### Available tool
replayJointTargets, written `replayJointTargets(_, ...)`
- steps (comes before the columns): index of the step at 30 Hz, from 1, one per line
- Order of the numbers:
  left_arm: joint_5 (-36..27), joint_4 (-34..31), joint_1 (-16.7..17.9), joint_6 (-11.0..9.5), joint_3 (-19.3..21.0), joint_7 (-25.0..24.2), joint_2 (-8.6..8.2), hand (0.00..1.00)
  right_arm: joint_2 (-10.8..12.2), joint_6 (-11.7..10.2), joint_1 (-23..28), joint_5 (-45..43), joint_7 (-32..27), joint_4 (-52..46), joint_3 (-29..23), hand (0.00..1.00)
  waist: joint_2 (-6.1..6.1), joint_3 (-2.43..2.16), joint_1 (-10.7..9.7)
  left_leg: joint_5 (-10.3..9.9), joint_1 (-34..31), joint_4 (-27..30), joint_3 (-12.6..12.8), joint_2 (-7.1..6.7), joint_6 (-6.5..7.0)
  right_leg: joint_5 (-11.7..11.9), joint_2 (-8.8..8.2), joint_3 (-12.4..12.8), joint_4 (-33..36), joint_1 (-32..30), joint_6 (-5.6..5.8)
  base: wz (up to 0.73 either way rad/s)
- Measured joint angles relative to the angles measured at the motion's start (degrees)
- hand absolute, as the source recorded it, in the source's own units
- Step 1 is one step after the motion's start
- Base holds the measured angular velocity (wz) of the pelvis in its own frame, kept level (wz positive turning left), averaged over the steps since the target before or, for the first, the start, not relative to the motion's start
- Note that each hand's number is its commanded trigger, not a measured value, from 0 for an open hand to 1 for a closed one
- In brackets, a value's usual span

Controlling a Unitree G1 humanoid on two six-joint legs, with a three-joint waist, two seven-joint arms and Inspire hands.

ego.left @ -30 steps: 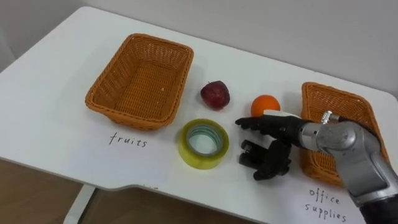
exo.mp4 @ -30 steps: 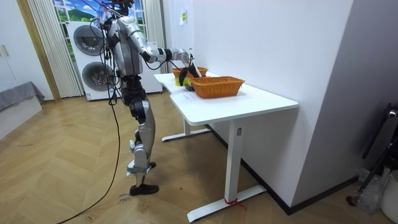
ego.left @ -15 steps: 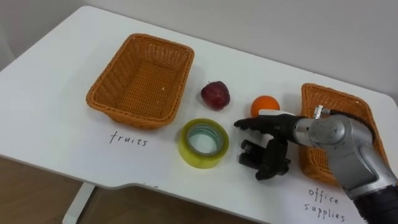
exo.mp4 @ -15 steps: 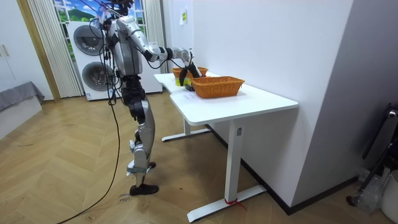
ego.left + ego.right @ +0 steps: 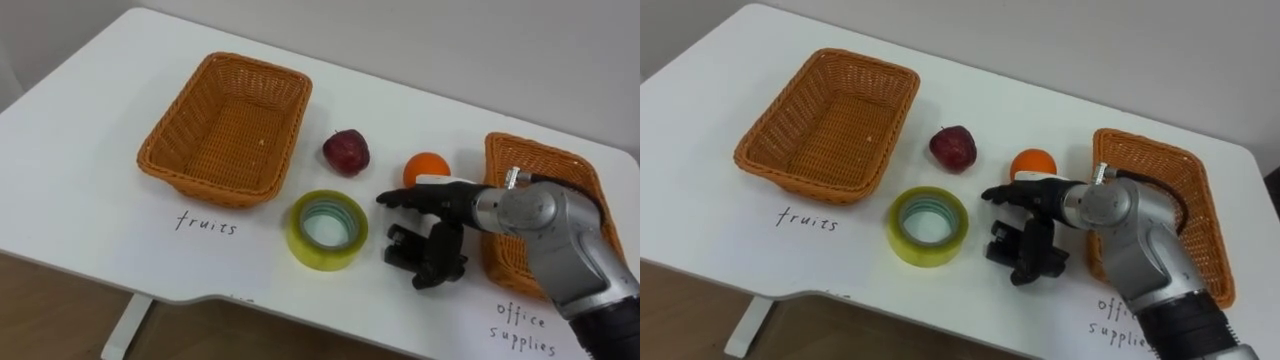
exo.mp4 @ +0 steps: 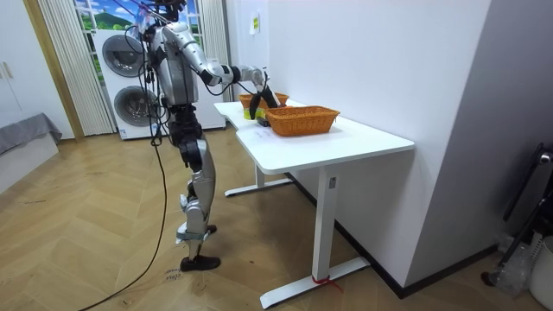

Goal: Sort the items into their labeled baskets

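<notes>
The wrist behind the right robot hand (image 5: pixel 432 235) has drawn slightly inward, toward the tape roll (image 5: pixel 327 231), so the forearm now comes in more steeply from the lower right. The fingertips have barely moved. The head camera has dipped a trifle.

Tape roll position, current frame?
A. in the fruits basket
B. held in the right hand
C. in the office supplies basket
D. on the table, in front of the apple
D: the tape roll lies flat on the white table, nearer the robot than the apple, beside the empty fruits basket and with a gap to the right hand.
</notes>
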Motion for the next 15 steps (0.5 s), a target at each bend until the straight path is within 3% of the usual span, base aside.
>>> replayJointTargets(11, -0.59, -0.17, -0.01, 0.21, 0.01, 3.20, -1.31, 0.00, 0.52, 1.23, 2.03, -4.40, 0.18, -4.04, -0.03, 0.00, 0.75, 0.03, -0.27, 0.04, 0.63, 0.03, 0.06, 0.00, 0.01, 0.00, -0.04, -0.38, -0.05, 0.06, 0.00, 0.00)
replayJointTargets(15, -0.52, 0.22, -0.53, 0.19, -0.09, 3.76, -1.91, 0.00, 2.52, 1.14, 4.85, -9.10, -1.76, -6.38, 0.00, 0.00, 1.44, -0.07, -0.28, 0.04, 0.85, 0.04, 0.12, 0.00, 0.01, 0.01, -0.05, -0.28, 0.00, 0.13, 0.01, 0.00)
